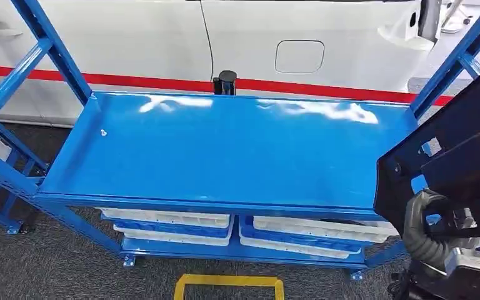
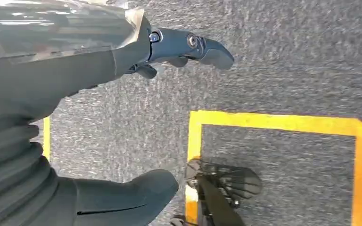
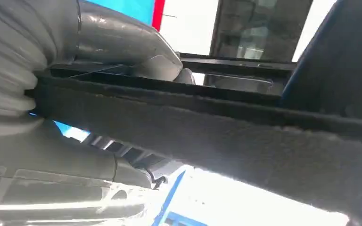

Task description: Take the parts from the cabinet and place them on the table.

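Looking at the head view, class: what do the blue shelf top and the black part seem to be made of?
Blue shelf top: probably painted metal, glossy, with bright reflections. Black part in the right robot hand: apparently rigid plastic, matte, with cut-outs; uncertain.

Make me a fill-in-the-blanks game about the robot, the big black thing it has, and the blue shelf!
1. The right hand holds a large ____ part.
2. The top of the blue shelf is bare except for a small ____ thing near its left edge.
3. The left hand hangs over grey carpet marked with ____ tape.
4. The trays under the shelf top are white and ____.

Missing words: black; white; yellow; blue
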### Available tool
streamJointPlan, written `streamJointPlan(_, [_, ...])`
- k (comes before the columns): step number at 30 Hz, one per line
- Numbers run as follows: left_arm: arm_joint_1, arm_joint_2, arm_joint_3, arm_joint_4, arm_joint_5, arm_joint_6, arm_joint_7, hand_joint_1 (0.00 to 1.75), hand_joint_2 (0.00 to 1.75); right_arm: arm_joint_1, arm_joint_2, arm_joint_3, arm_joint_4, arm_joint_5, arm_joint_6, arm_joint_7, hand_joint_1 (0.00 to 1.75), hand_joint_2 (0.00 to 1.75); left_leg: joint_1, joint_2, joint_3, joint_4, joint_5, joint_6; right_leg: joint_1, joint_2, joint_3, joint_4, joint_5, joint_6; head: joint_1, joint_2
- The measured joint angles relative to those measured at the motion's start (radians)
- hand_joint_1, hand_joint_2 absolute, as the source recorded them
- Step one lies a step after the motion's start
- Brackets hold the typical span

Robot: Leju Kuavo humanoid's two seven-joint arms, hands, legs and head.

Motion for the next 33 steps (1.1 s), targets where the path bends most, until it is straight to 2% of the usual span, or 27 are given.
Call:
streamJointPlan(1, [0.0,0.0,0.0,0.0,0.0,0.0,0.0,0.0,1.75,0.0,-0.001,0.0,0.0,0.0,0.0,0.0,1.75,1.75,0.0,0.0,-0.007,0.003,0.005,-0.002,0.0,0.0,0.043,-0.063,0.026,0.01,0.0,0.0])
streamJointPlan(2, [0.0,0.0,0.0,0.0,0.0,0.0,0.0,0.0,1.75,0.0,-0.002,0.0,0.0,0.0,0.0,-0.001,1.75,1.75,0.0,0.0,-0.013,0.005,0.009,-0.005,-0.001,0.0,0.105,-0.16,0.055,0.018,0.0,0.0])
streamJointPlan(3, [0.0,-0.001,0.0,0.0,0.003,0.001,0.0,0.0,1.75,0.0,-0.005,0.0,0.0,-0.001,0.0,-0.002,1.75,1.75,0.0,-0.001,-0.016,0.008,0.013,-0.009,-0.002,0.0,0.166,-0.255,0.072,0.02,0.0,0.0])
streamJointPlan(4, [0.0,-0.001,0.0,0.0,0.006,0.003,0.0,0.0,1.75,-0.001,-0.009,0.0,0.0,-0.001,0.0,-0.003,1.75,1.75,-0.007,-0.002,-0.023,0.012,0.016,-0.014,0.004,0.001,0.211,-0.324,0.061,0.011,0.001,0.0])
streamJointPlan(7, [0.0,-0.005,0.0,0.001,0.006,0.004,0.001,0.0,1.75,0.005,-0.026,-0.01,0.0,-0.01,0.0,-0.006,1.75,1.75,-0.009,-0.004,-0.029,0.016,0.032,-0.029,0.01,0.003,0.183,-0.311,0.073,0.001,-0.004,0.0])
streamJointPlan(8, [0.002,-0.006,0.0,0.001,-0.001,0.003,0.001,0.0,1.75,0.007,-0.029,-0.016,0.0,-0.01,0.001,-0.008,1.75,1.75,-0.01,-0.005,-0.031,0.017,0.036,-0.034,0.004,0.002,0.178,-0.313,0.078,-0.007,-0.005,0.0])
streamJointPlan(9, [0.002,-0.005,0.0,0.001,-0.011,0.0,0.001,0.0,1.75,0.008,-0.03,-0.021,-0.002,-0.011,0.006,-0.01,1.75,1.75,-0.003,-0.008,-0.04,0.028,0.018,-0.041,-0.011,0.0,0.173,-0.314,0.087,-0.02,-0.005,0.0])
streamJointPlan(11, [0.002,-0.004,-0.007,0.002,-0.029,-0.01,0.0,0.0,1.75,0.02,-0.031,-0.025,-0.016,0.003,0.02,-0.011,1.75,1.75,0.0,-0.008,-0.077,0.125,-0.089,-0.051,-0.008,-0.004,0.157,-0.314,0.101,-0.041,-0.01,0.0])
streamJointPlan(12, [0.002,0.0,-0.013,0.002,-0.039,-0.014,0.0,0.0,1.75,0.028,-0.031,-0.028,-0.026,0.013,0.032,-0.011,1.75,1.75,0.002,-0.008,-0.099,0.199,-0.14,-0.056,-0.006,-0.006,0.15,-0.313,0.108,-0.043,-0.009,0.0])
streamJointPlan(13, [0.002,0.003,-0.017,0.002,-0.044,-0.016,0.001,0.0,1.75,0.038,-0.031,-0.029,-0.032,0.016,0.042,-0.012,1.75,1.75,0.004,-0.008,-0.12,0.273,-0.174,-0.06,-0.004,-0.006,0.142,-0.311,0.115,-0.043,-0.01,0.0])
streamJointPlan(14, [0.003,0.01,-0.019,0.003,-0.049,-0.014,0.005,0.0,1.75,0.048,-0.031,-0.03,-0.034,0.016,0.052,-0.016,1.75,1.75,0.007,-0.008,-0.124,0.315,-0.18,-0.063,-0.003,-0.007,0.131,-0.308,0.123,-0.044,-0.01,0.0])
streamJointPlan(15, [0.003,0.015,-0.022,0.003,-0.055,-0.01,0.01,0.0,1.75,0.059,-0.031,-0.031,-0.034,0.013,0.063,-0.024,1.75,1.75,0.008,-0.008,-0.107,0.308,-0.163,-0.063,-0.002,-0.006,0.121,-0.304,0.129,-0.041,-0.01,0.0])
streamJointPlan(16, [0.003,0.02,-0.026,0.003,-0.063,-0.005,0.013,0.0,1.75,0.067,-0.031,-0.033,-0.033,0.01,0.072,-0.032,1.75,1.75,0.008,-0.008,-0.067,0.257,-0.131,-0.062,-0.002,-0.006,0.112,-0.299,0.131,-0.038,-0.01,0.0])
streamJointPlan(18, [0.003,0.032,-0.034,0.004,-0.074,0.002,0.016,0.0,1.75,0.071,-0.03,-0.034,-0.032,0.016,0.087,-0.044,1.75,1.75,0.009,-0.008,0.039,0.094,-0.072,-0.058,-0.004,-0.005,0.1,-0.287,0.134,-0.033,-0.011,0.0])
streamJointPlan(19, [0.002,0.04,-0.036,0.004,-0.074,0.003,0.018,0.0,1.75,0.07,-0.03,-0.034,-0.031,0.026,0.095,-0.047,1.75,1.75,0.009,-0.01,0.083,0.018,-0.091,-0.053,-0.003,-0.006,0.093,-0.28,0.136,-0.029,-0.011,0.0])
streamJointPlan(20, [0.004,0.045,-0.039,0.004,-0.074,0.003,0.02,0.0,1.75,0.069,-0.031,-0.035,-0.028,0.031,0.097,-0.048,1.75,1.75,0.003,-0.011,0.08,0.019,-0.077,-0.048,0.005,-0.006,0.088,-0.278,0.142,-0.021,-0.009,0.0])
streamJointPlan(22, [0.006,0.052,-0.04,0.005,-0.074,0.003,0.035,0.0,1.75,0.062,-0.031,-0.034,-0.022,0.034,0.104,-0.047,1.75,1.75,-0.003,-0.011,0.068,0.021,-0.075,-0.041,0.002,-0.006,0.083,-0.278,0.152,-0.005,-0.011,0.0])
streamJointPlan(23, [0.008,0.054,-0.041,0.005,-0.075,0.004,0.049,0.0,1.75,0.059,-0.029,-0.034,-0.018,0.035,0.108,-0.043,1.75,1.75,-0.005,-0.01,0.064,0.019,-0.068,-0.031,0.001,-0.006,0.082,-0.284,0.16,0.006,-0.008,0.0])
streamJointPlan(24, [0.01,0.053,-0.041,0.005,-0.075,0.006,0.059,0.0,1.75,0.059,-0.031,-0.034,-0.013,0.037,0.11,-0.042,1.75,1.75,0.005,-0.006,0.052,0.005,-0.051,-0.015,0.008,-0.006,0.077,-0.278,0.158,0.013,-0.008,0.0])
streamJointPlan(25, [0.01,0.054,-0.041,0.005,-0.075,0.008,0.063,0.0,1.75,0.058,-0.031,-0.034,-0.009,0.037,0.11,-0.04,1.75,1.75,0.002,-0.004,0.044,0.002,-0.043,-0.008,0.003,-0.004,0.057,-0.258,0.132,0.007,-0.008,0.0])
streamJointPlan(26, [0.011,0.055,-0.041,0.005,-0.075,0.013,0.067,0.0,1.75,0.058,-0.031,-0.034,-0.006,0.039,0.111,-0.04,1.75,1.75,0.002,-0.003,0.033,0.002,-0.033,0.002,0.004,-0.004,0.038,-0.208,0.086,-0.003,0.0,0.0])
streamJointPlan(27, [0.013,0.055,-0.041,0.005,-0.073,0.016,0.075,0.0,1.75,0.055,-0.032,-0.034,-0.002,0.042,0.111,-0.039,1.75,1.75,0.001,-0.003,0.02,0.002,-0.023,0.003,0.004,-0.004,0.014,-0.133,0.037,-0.01,0.002,0.0])
streamJointPlan(28, [0.015,0.055,-0.041,0.005,-0.07,0.018,0.079,0.0,1.75,0.055,-0.032,-0.034,0.002,0.044,0.111,-0.037,1.75,1.75,-0.001,-0.002,0.007,0.003,-0.014,0.003,0.004,-0.004,-0.008,-0.056,-0.002,-0.012,0.002,0.0])
streamJointPlan(29, [0.016,0.053,-0.04,0.005,-0.059,0.019,0.086,0.0,1.75,0.054,-0.032,-0.035,0.006,0.046,0.11,-0.035,1.75,1.75,-0.002,-0.001,-0.006,0.004,-0.004,0.004,0.004,-0.004,-0.019,0.005,-0.023,-0.008,0.002,0.0])
streamJointPlan(30, [0.017,0.05,-0.037,0.005,-0.047,0.019,0.093,0.0,1.75,0.053,-0.032,-0.037,0.01,0.05,0.108,-0.034,1.75,1.75,-0.003,0.0,-0.018,0.005,0.005,0.003,0.003,-0.004,-0.012,0.024,-0.018,0.001,0.002,0.0])
streamJointPlan(31, [0.017,0.046,-0.033,0.005,-0.034,0.018,0.095,0.0,1.75,0.052,-0.032,-0.039,0.011,0.056,0.108,-0.034,1.75,1.75,-0.003,0.001,-0.023,0.006,0.014,0.001,0.003,-0.004,0.019,-0.006,0.004,0.014,0.002,0.0])
streamJointPlan(33, [0.016,0.032,-0.019,0.005,-0.008,0.013,0.11,0.0,1.75,0.045,-0.033,-0.046,0.009,0.078,0.108,-0.029,1.75,1.75,-0.002,0.001,-0.041,0.009,0.029,-0.004,0.003,-0.004,0.128,-0.164,0.063,0.032,0.003,0.0])
